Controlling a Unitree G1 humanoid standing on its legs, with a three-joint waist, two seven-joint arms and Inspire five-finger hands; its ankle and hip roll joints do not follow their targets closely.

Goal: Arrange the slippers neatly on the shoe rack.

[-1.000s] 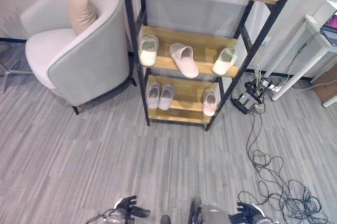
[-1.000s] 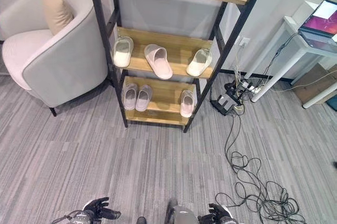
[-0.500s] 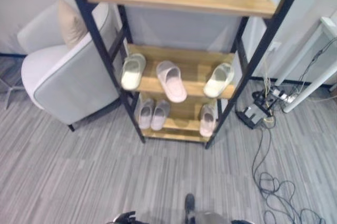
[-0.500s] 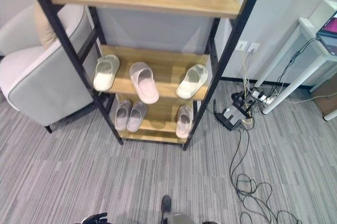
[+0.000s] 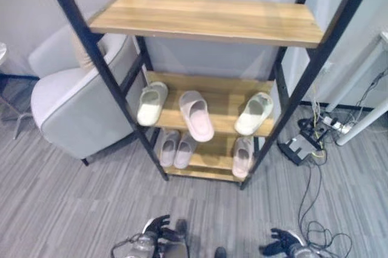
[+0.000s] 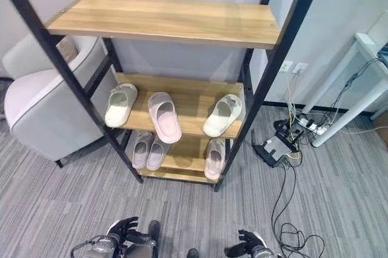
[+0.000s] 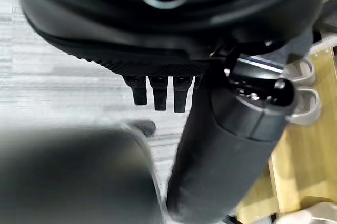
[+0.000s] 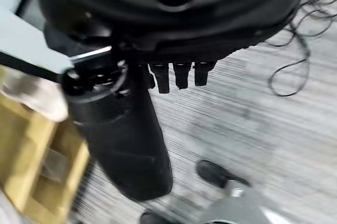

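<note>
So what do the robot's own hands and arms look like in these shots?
Both are dark, almost black. The left hand sits on a silver-grey wrist and shows slim segmented fingers. The right hand looks alike. Up close, each has a row of short, blocky black fingers and a thick, smooth cylindrical thumb beneath a rounded glossy housing.

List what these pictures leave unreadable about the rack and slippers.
- Bottom shelf, eye views: its back is hidden under the middle shelf, so more slippers there cannot be ruled out.
- Pink slipper, left eye view: its underside is out of sight.
- Armchair: its cushion is mostly behind the post.
</note>
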